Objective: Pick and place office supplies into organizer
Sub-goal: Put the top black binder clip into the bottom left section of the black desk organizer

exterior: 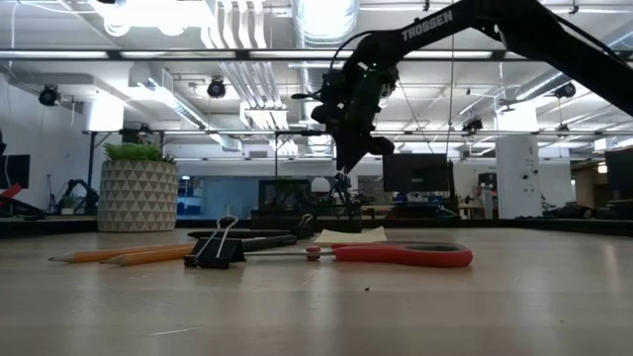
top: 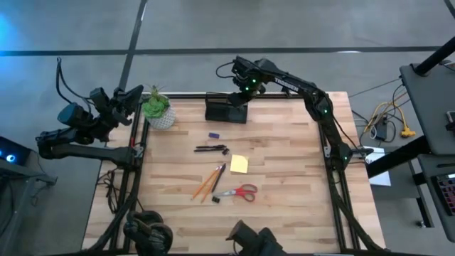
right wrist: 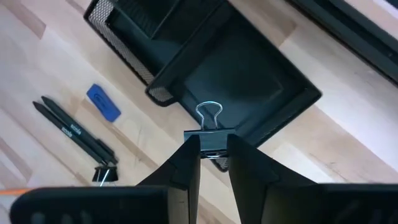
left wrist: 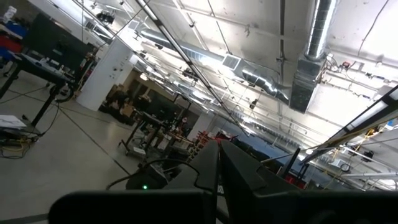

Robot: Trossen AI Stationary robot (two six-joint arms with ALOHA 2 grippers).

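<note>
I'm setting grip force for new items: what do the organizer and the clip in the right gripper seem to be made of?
The organizer looks like black metal mesh with a matte finish: fine perforated walls show at its rim. The binder clip, held in the right gripper above it, appears to be black painted steel with shiny silver wire handles, though coated plastic can't be excluded.

A pale wooden table (top: 284, 213) with a dark frame is set on a grey concrete floor (top: 213, 25), which is crossed by dark lines. Cables (top: 387, 117) are seen on the floor beside the table, near a dark desk (top: 434, 92). In the low view, an open ceiling is hung with white ducts (exterior: 326, 20) and pipes, and bright lamps (exterior: 148, 12) are mounted there. A white column (exterior: 514, 176) and dark monitors (exterior: 415, 173) are seen in the room behind. A potted plant (exterior: 136, 188) is placed at the table's far edge.
</note>
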